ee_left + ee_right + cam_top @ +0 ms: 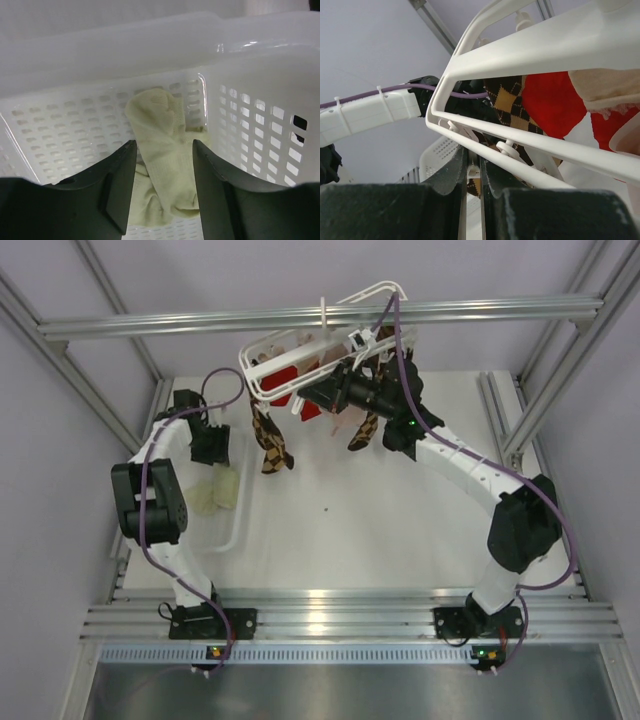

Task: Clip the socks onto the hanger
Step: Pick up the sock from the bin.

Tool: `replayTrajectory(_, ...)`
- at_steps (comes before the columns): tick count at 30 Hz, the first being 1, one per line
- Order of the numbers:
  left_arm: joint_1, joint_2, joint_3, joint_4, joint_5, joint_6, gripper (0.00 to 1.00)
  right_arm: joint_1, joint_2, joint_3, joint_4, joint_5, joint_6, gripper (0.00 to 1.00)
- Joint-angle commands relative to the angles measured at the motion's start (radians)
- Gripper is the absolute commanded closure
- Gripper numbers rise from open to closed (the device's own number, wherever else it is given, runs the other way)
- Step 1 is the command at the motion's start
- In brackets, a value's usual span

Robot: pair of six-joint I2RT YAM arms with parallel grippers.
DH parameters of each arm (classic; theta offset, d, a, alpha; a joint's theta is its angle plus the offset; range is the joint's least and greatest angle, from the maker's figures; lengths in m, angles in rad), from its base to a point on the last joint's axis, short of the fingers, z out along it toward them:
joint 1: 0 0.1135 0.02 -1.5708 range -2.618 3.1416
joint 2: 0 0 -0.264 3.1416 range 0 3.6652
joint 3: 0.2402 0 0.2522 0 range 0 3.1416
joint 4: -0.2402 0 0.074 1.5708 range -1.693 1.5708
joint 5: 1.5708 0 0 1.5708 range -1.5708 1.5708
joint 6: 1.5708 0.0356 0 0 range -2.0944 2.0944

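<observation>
Top: seeing left gripper (pixel 210 445) low over basket (pixel 236 530) at left, socks (pixel 217 490) lying inside. Right gripper (pixel 322 395) up at hanger (pixel 290 362), hooked on rail (pixel 480 310); argyle socks (pixel 270 445) dangling from it.
Left wrist: jaws released, spread; socks in basket corner, between and below fingers (pixel 120 185), not pinched.
Right wrist: jaws clenched on thin white hanger part; red sock (pixel 550 102) behind frame.

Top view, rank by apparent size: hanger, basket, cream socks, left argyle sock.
1. hanger, though it hangs nearer the camera, so its lead is unsure.
2. basket, partly hidden by the left arm.
3. cream socks and left argyle sock look about alike, so they are not ranked.
</observation>
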Motion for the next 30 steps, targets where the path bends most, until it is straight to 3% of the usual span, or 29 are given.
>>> replayTrajectory(1,0.007,-0.052,0.004,0.002,0.062,0.046,0.46,-0.022,0.018,0.058,0.029,0.03,0.003,1.0)
replayTrajectory(6,0.007,-0.075,-0.053,0.05,0.102,0.081,0.45,-0.021,0.028,0.07,0.024,0.027,0.005,1.0)
replayTrajectory(13,0.027,-0.058,-0.078,0.094,0.217,0.348,0.44,-0.021,0.032,0.084,0.001,0.021,-0.003,1.0)
replayTrajectory(22,0.053,0.012,-0.032,-0.022,0.254,0.571,0.45,-0.022,0.022,0.078,-0.009,0.024,-0.015,1.0)
replayTrajectory(30,0.064,0.075,-0.041,0.021,0.283,0.655,0.45,-0.021,0.025,0.076,-0.014,0.025,-0.017,1.0)
